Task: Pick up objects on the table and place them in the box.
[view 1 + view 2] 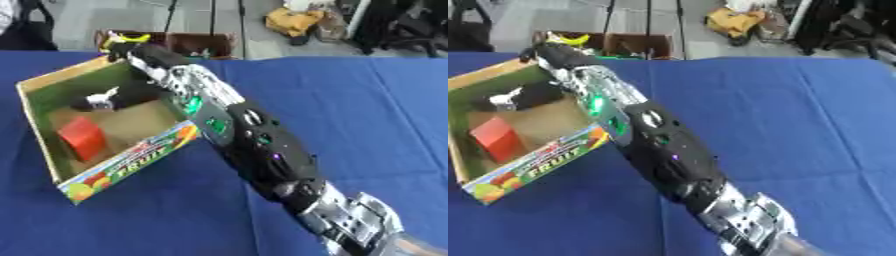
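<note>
An open cardboard box (131,160) with a fruit print on its front wall stands at the table's left. A red block (82,137) lies on its floor near the left wall. My right arm (254,145) comes in from the lower right and stretches over the box's right wall. My right hand (131,94) is stretched out nearly level at the top of the box's far wall. A small white thing (103,96) lies on the box's floor, clear of the hand; the hand holds nothing. My left hand does not show in either view.
A blue cloth (350,110) covers the table. Beyond the far edge stand brown crates (636,45) with a yellow thing (570,38) on them. A yellow bag (293,21) lies on the floor further back.
</note>
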Controlling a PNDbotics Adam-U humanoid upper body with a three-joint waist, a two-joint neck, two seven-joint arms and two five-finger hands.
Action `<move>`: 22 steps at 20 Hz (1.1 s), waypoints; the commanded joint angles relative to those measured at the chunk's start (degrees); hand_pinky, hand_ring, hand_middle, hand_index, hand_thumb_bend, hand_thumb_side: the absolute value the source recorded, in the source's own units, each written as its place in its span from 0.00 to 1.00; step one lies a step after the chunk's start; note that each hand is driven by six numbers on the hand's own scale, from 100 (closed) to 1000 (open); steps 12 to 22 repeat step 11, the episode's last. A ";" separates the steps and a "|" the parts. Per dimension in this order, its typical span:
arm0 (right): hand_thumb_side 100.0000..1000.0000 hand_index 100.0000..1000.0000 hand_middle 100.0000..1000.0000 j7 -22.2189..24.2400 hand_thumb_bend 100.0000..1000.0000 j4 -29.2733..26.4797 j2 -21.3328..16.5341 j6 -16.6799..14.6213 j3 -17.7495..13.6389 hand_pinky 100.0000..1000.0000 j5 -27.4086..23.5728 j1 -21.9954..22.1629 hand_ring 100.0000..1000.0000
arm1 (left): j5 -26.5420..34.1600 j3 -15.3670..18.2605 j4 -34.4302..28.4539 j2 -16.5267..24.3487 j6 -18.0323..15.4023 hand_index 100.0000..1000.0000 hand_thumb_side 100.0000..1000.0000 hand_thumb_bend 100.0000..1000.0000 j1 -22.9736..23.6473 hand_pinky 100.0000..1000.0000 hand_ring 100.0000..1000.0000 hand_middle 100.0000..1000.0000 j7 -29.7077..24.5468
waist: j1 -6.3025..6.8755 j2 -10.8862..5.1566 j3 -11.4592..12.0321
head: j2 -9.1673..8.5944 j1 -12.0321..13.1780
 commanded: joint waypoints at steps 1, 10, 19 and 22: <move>1.00 0.87 0.89 -6.45 0.55 -9.45 -5.44 1.16 -3.28 0.73 -7.94 -0.39 0.92 | -0.49 0.69 -1.12 1.11 0.43 0.99 1.00 0.00 0.13 0.70 0.84 0.83 0.93 | 0.68 -2.09 -0.50 | 1.84 2.49; 1.00 0.81 0.84 -25.64 0.04 -28.26 -19.44 3.57 -9.96 0.76 -28.45 9.41 0.89 | -1.37 1.40 -1.12 1.73 1.57 0.99 1.00 0.00 1.86 0.70 0.84 0.83 2.48 | 2.12 -3.98 -3.63 | 4.82 6.67; 1.00 0.81 0.84 -27.10 0.03 -30.18 -20.83 3.73 -10.76 0.76 -30.11 11.06 0.89 | -1.47 1.49 -1.12 1.81 1.71 0.99 1.00 0.00 2.04 0.70 0.84 0.83 2.62 | 2.36 -4.16 -4.08 | 4.90 6.85; 1.00 0.81 0.84 -27.10 0.03 -30.18 -20.83 3.73 -10.76 0.76 -30.11 11.06 0.89 | -1.47 1.49 -1.12 1.81 1.71 0.99 1.00 0.00 2.04 0.70 0.84 0.83 2.62 | 2.36 -4.16 -4.08 | 4.90 6.85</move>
